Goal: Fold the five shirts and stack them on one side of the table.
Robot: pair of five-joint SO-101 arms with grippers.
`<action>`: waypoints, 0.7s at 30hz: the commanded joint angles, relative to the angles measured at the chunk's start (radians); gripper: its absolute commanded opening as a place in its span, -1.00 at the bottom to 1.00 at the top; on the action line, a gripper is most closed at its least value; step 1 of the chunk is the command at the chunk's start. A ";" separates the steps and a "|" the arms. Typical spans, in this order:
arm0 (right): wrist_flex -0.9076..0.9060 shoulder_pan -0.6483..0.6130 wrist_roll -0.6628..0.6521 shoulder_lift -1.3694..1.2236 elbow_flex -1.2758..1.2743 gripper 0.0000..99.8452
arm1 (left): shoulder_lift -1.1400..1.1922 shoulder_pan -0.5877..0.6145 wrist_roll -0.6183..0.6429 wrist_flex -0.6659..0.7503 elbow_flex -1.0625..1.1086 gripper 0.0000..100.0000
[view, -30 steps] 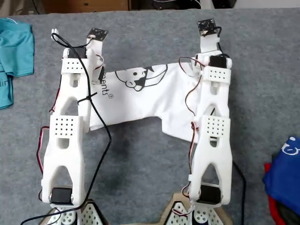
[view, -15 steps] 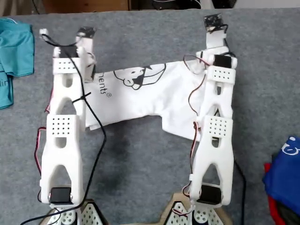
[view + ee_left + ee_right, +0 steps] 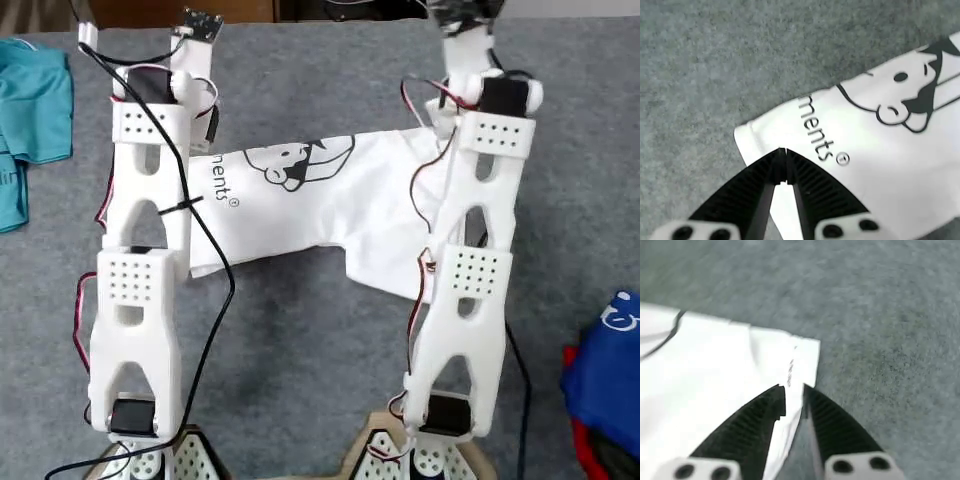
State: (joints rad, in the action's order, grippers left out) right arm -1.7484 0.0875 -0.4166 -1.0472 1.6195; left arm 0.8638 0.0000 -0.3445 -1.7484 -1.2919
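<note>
Left gripper (image 3: 784, 159), closed (tips touching), is hovering over the white shirt (image 3: 330, 205) at 9 o'clock; right gripper (image 3: 794, 390), barely parted, at 2 o'clock.

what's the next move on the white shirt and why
Probably lower onto the far corners of the white shirt and pinch them: it lies flat, the left jaws hang shut over one corner, the right jaws slightly open over the other.

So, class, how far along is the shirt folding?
Done: the white shirt lies partly folded in the middle. In hand: the left gripper and right gripper sit over its corners, gripping nothing visible. To do: finish it, then the teal shirt at one edge, the blue shirt and red shirt at the other; not all in one stack yet.
</note>
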 commanded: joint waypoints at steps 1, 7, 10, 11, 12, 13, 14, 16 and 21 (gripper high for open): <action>-0.040 0.004 -0.140 0.150 0.019 -0.81 | -0.240 -0.026 0.002 -0.012 0.236 -0.96; -0.041 0.010 -0.313 0.309 -0.090 -0.84 | -0.602 -0.086 0.002 -0.009 0.612 -0.96; -0.041 -0.002 -0.364 0.430 -0.275 -0.84 | -0.776 -0.095 0.000 0.020 0.779 -0.96; -0.041 -0.008 -0.377 0.481 -0.357 -0.84 | -0.832 -0.094 0.000 0.037 0.836 -0.96; -0.041 -0.013 -0.387 0.536 -0.450 -0.85 | -0.888 -0.094 0.000 0.055 0.896 -0.96; -0.041 -0.018 -0.396 0.596 -0.559 -0.88 | -0.941 -0.094 0.000 0.071 0.961 -0.96; -0.040 -0.030 -0.411 0.662 -0.668 -0.91 | -0.998 -0.094 0.000 0.089 1.025 -0.96; -0.038 -0.050 -0.493 0.796 -0.912 -0.95 | -1.102 -0.094 0.000 0.135 1.160 -0.96; 0.117 -0.094 -0.669 1.148 -1.521 -0.90 | -1.303 -0.091 0.000 0.241 1.435 -0.96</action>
State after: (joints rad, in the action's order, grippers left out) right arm -1.7453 0.0153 -1.0104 -0.1511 0.4810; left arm -0.3145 -0.0844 -0.3445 -1.5597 0.0138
